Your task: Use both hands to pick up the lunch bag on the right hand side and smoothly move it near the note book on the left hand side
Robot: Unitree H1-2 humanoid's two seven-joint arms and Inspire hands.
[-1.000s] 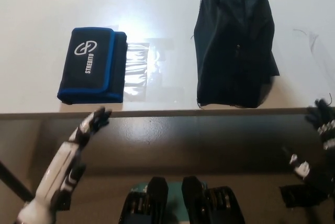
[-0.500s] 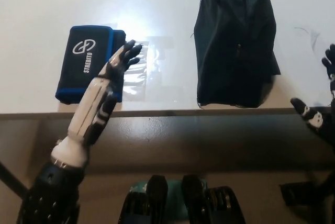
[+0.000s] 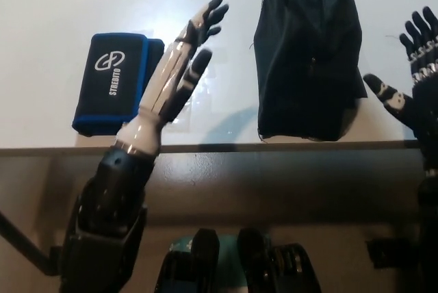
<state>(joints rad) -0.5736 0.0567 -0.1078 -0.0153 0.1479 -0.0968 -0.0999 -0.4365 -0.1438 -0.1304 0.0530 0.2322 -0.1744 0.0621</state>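
Lunch bag lies untouched toward the right of the tabletop, its lower end just short of the front edge, top running out of frame at the far edge. Left robot hand has swung up and across: a second ago it hung below the front edge, half a second ago it was over the notebook's right side, now it's past that, reaching over the bare middle of the tabletop with fingers spread, empty, fingertips near the bag's left flank but apart from it. Right robot hand has risen too, from below the edge at far right to beside the bag's right side, fingers splayed, holding nothing, no contact. So both are bracketing the bag; my read is approach nearly done, squeeze not yet started. Notebook, blue-trimmed, sits left of centre near the front edge, unmoved apart from a slight camera shift.
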